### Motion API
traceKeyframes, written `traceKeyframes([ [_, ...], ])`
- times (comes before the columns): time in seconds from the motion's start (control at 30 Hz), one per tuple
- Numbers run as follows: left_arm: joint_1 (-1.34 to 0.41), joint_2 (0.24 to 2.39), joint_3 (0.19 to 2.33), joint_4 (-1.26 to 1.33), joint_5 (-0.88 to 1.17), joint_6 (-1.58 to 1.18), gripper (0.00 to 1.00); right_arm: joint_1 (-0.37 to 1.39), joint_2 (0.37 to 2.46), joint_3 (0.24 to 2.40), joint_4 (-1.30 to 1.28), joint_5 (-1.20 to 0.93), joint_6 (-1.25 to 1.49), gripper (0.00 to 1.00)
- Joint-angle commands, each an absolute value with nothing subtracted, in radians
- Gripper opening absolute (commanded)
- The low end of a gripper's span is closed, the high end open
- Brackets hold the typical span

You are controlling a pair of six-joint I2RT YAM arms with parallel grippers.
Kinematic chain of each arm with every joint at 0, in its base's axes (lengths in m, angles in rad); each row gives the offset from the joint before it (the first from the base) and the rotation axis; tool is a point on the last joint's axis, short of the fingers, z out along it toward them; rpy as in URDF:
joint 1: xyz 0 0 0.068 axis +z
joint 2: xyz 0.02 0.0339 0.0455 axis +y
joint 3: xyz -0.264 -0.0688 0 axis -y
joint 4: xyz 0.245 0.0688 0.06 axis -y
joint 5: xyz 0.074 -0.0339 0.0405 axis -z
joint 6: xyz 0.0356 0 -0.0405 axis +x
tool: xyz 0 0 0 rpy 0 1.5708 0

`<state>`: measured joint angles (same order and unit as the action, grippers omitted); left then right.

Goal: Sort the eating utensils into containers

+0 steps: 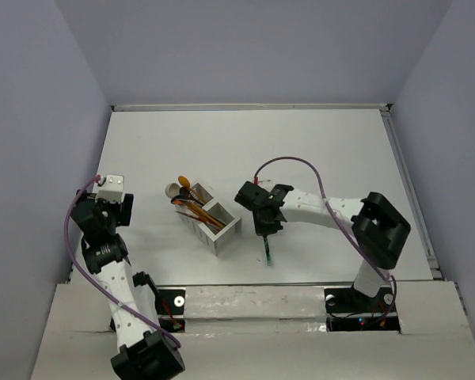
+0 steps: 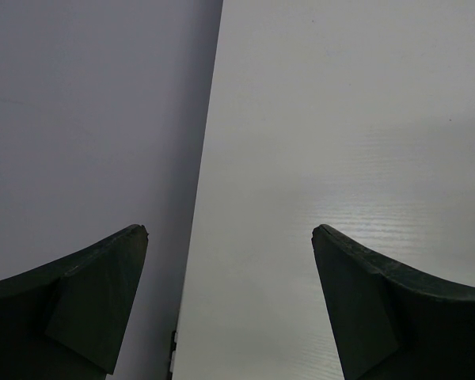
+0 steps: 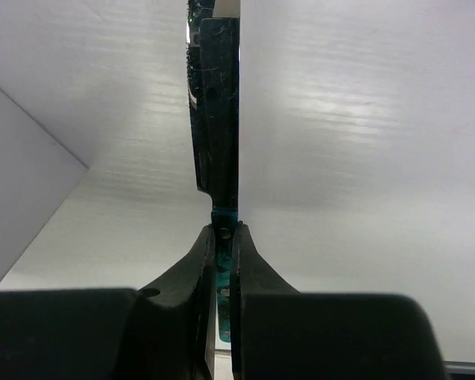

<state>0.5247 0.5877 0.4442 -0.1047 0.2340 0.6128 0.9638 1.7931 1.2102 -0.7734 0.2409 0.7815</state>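
Far table (image 1: 301, 142): seen bare behind the box (image 1: 224, 234).
Far compartment: found crowded by utensils (image 1: 191, 203) sticking out.
Near compartment: seen open from above.
Right of box: blocked by the right gripper (image 1: 267, 231), clamped on a hanging teal knife (image 1: 267, 252).
Left edge: hemmed by the wall (image 1: 39, 158), left gripper (image 2: 229, 229) spread there.

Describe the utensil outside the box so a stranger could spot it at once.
On the white table, find the divided white box near the middle, then the right arm's end effector just right of it. Clamped in it is a slim dark utensil with a teal handle; the other utensils all sit in the box.
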Motion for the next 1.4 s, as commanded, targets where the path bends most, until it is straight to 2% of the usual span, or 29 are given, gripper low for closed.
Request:
traceKeyframes([
  [0.0, 0.523, 0.595, 0.446, -0.066, 0.238, 0.618, 0.99, 0.950, 1.559, 1.273, -0.753, 0.533, 0.663, 0.00],
  [0.13, 0.522, 0.652, 0.511, -0.095, 0.326, 0.638, 0.99, 0.950, 1.405, 1.341, -0.486, 0.612, 0.364, 0.00],
  [0.2, 0.515, 0.704, 0.581, -0.146, 0.347, 0.631, 0.99, 0.968, 1.301, 1.287, -0.150, 0.559, 0.212, 0.00],
  [0.27, 0.514, 0.794, 0.707, -0.219, 0.391, 0.592, 0.99, 0.994, 1.253, 1.197, 0.162, 0.456, 0.046, 0.00],
  [0.4, 0.508, 0.885, 0.877, -0.319, 0.575, 0.514, 0.99, 1.037, 1.265, 1.126, 0.423, 0.217, -0.095, 0.00],
  [0.5, 0.505, 0.882, 0.887, -0.319, 0.721, 0.453, 0.99, 1.068, 1.314, 1.094, 0.538, 0.115, -0.135, 0.00],
  [0.6, 0.503, 0.836, 0.838, -0.266, 0.738, 0.408, 0.99, 1.094, 1.391, 1.092, 0.541, 0.057, -0.161, 0.00],
  [0.73, 0.503, 0.761, 0.747, -0.224, 0.657, 0.414, 0.99, 1.094, 1.440, 1.062, 0.564, -0.032, -0.133, 0.00],
  [1.13, 0.503, 0.689, 0.698, -0.195, 0.629, 0.423, 0.99, 1.094, 1.471, 0.864, 0.647, -0.006, -0.120, 0.00],
  [1.37, 0.503, 0.675, 0.695, -0.193, 0.624, 0.422, 0.99, 1.094, 1.531, 0.850, 0.650, 0.015, -0.136, 0.00],
])
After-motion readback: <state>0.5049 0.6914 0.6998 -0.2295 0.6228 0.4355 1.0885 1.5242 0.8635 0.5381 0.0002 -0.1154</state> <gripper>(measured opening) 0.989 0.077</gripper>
